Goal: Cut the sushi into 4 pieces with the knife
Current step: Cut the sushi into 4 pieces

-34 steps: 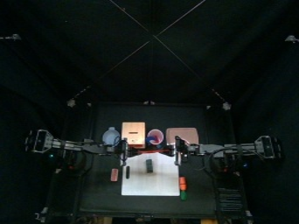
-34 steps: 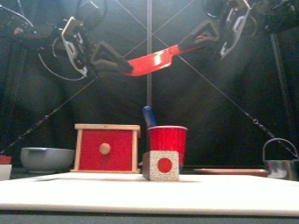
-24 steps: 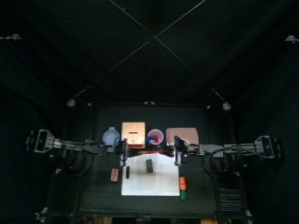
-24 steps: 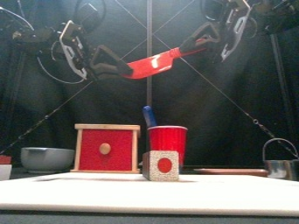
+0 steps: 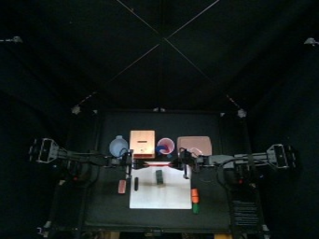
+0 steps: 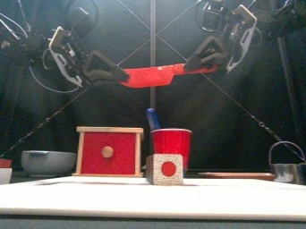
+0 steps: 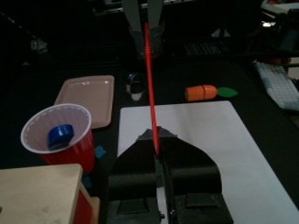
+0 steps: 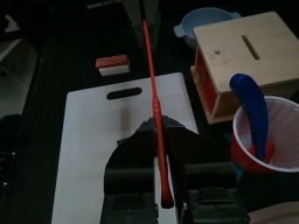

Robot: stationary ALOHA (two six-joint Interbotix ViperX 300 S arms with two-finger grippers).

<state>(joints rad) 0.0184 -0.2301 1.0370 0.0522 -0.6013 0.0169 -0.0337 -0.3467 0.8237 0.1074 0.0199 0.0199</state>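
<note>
High in the middle of the front view, a red knife [image 6: 153,74] hangs level in the air, held at both ends. The left hand [image 6: 111,70] is pinched on the end toward the frame's left, and the right hand [image 6: 199,63] is pinched on the end toward the frame's right. The wrist views show the left fingers pressed tight against the thin blade and the right fingers against the handle. Far below, at the centre of the frame, the sushi [image 6: 165,169] stands on the white board [image 6: 72,191], its red-centred end facing the camera, untouched. Just behind it stands a red cup [image 6: 171,143] with a blue knife [image 6: 152,118] in it. Left of the cup is a wooden box [image 6: 109,150], and at the far left a grey bowl [image 6: 46,161].
</note>
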